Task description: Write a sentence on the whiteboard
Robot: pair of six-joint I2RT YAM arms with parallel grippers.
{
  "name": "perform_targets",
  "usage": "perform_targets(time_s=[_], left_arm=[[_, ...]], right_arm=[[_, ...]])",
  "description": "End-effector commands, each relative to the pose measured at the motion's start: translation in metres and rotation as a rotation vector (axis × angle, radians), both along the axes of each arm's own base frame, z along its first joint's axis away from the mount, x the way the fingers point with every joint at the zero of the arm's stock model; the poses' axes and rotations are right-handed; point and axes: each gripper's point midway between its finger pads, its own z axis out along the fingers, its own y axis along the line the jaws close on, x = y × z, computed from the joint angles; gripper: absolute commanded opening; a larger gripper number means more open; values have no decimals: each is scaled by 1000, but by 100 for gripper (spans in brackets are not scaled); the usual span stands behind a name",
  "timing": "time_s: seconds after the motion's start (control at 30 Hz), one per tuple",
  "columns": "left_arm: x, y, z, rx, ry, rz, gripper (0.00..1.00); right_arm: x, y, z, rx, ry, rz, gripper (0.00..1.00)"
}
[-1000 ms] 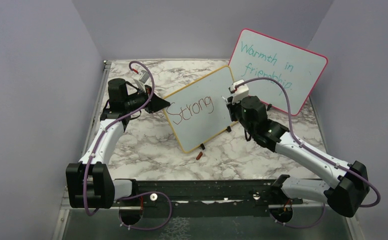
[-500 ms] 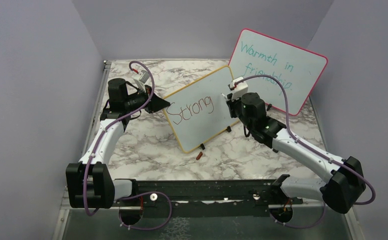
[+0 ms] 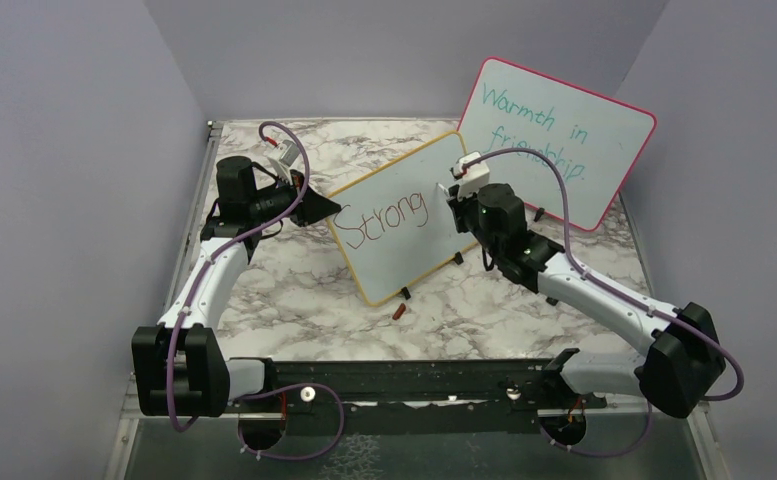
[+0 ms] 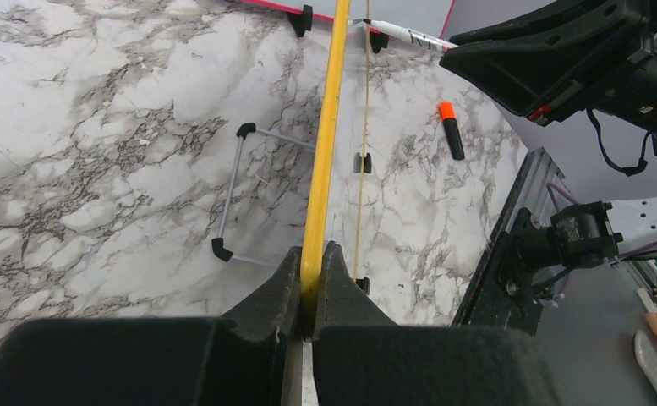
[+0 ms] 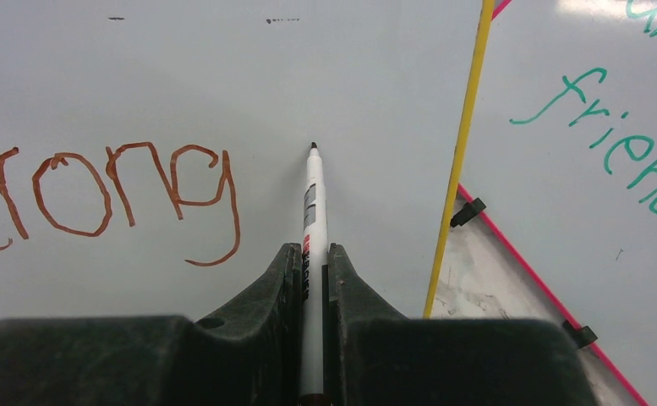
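The whiteboard (image 3: 404, 262) with a yellow frame stands tilted at mid-table. It bears the red-brown word "Strong" (image 3: 389, 214), the only part of the sentence that shows. My left gripper (image 3: 332, 212) is shut on the board's left edge; in the left wrist view its fingers (image 4: 288, 275) pinch the yellow frame (image 4: 329, 127). My right gripper (image 5: 312, 254) is shut on a white marker (image 5: 314, 199). The marker's dark tip points at the board just right of the "g" (image 5: 210, 199). Whether the tip touches I cannot tell.
A pink-framed board (image 3: 604, 115) with teal writing leans behind at the right, close to my right wrist. A small marker cap (image 3: 398, 312) lies on the marble table in front of the whiteboard. The board's wire stand (image 4: 232, 194) and black feet rest on the table.
My right arm has moved forward and left, bringing the marker nearer the board beside "Strong". The left arm and the board have not moved. No new writing shows.
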Motion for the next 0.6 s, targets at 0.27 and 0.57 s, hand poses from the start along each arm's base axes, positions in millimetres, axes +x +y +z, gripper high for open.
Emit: perform_targets(time_s=[0.27, 0.57], left_arm=[[13, 15, -39, 133, 28, 83, 0], [13, 15, -39, 132, 27, 81, 0]], right_arm=[[16, 4, 9, 9, -51, -5, 1], [17, 13, 11, 17, -57, 37, 1]])
